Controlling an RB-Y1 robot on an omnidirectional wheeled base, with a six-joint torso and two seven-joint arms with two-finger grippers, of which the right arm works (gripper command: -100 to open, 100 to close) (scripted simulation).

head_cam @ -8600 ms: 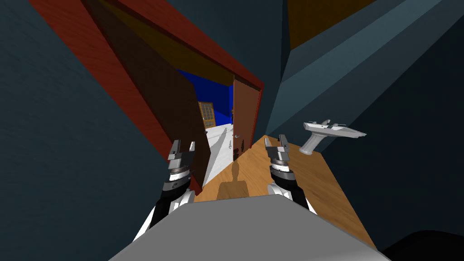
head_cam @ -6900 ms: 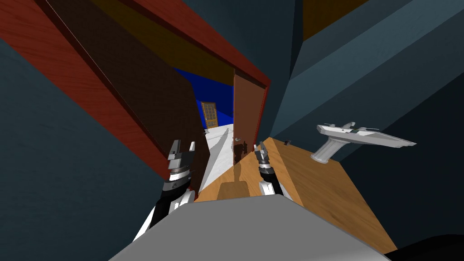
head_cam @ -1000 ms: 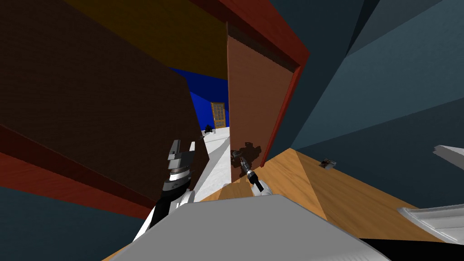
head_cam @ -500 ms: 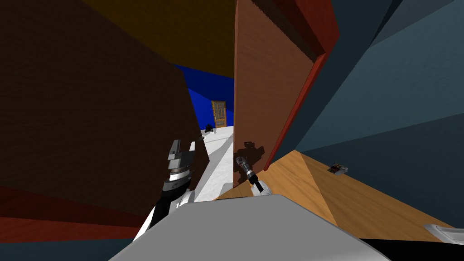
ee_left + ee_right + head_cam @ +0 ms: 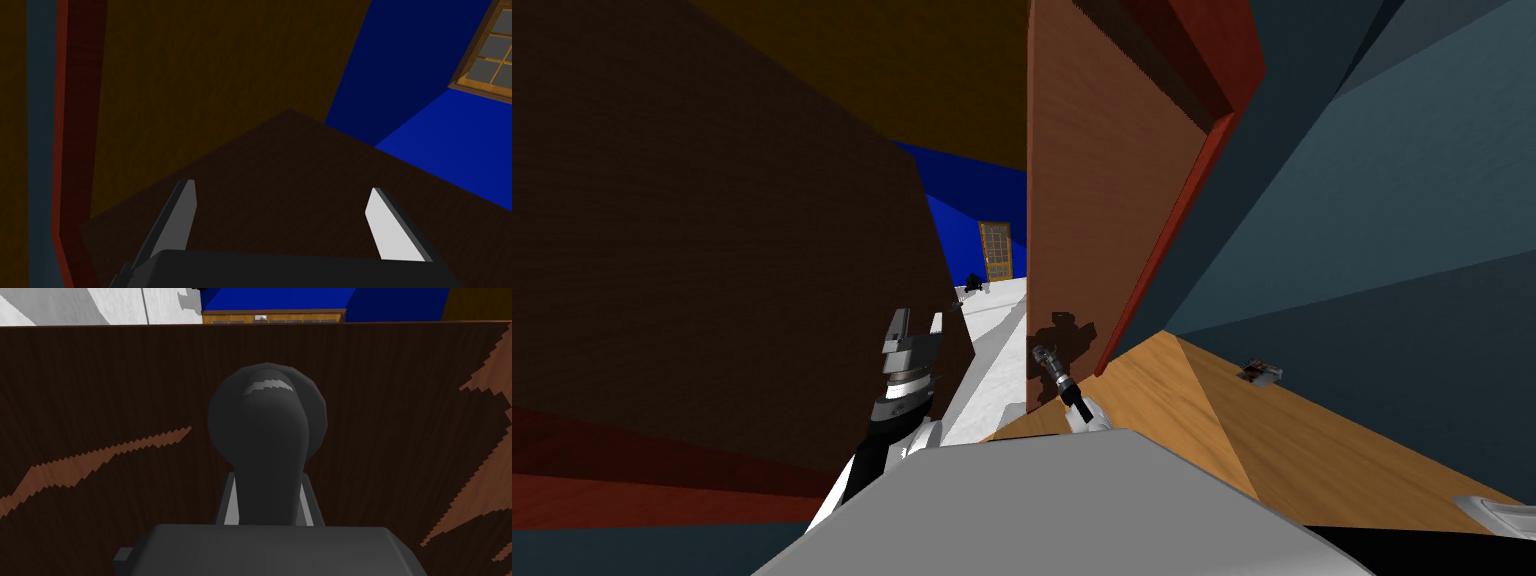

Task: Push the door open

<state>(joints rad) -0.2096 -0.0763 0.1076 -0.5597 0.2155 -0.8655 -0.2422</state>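
- The door (image 5: pixel 1087 200) is a brown slab standing ajar straight ahead, its free edge towards the middle and its other side against a red frame (image 5: pixel 1167 225).
- The right gripper (image 5: pixel 1042 356) is low on the door's face, near the free edge, and casts a shadow on the door beside it.
- In the right wrist view the right gripper (image 5: pixel 268 500) is clamped on a dark handle (image 5: pixel 267 418). Its fingers (image 5: pixel 230 508) press the sides of the handle's stem, and the rounded end sits against the door.
- The left gripper (image 5: pixel 915 326) is raised beside a dark brown panel (image 5: pixel 712 250) to the left of the gap. Its fingers are spread wide with nothing between them.
- In the left wrist view the left gripper (image 5: pixel 282 210) faces that same dark panel.
- Through the gap show a white floor (image 5: pixel 994 335), a blue wall (image 5: pixel 967 205) and a far door with panes (image 5: pixel 996 250).
- A wooden floor (image 5: pixel 1212 420) lies to the right of the door, with a small object (image 5: pixel 1259 372) at the foot of the wall; I cannot tell what it is.
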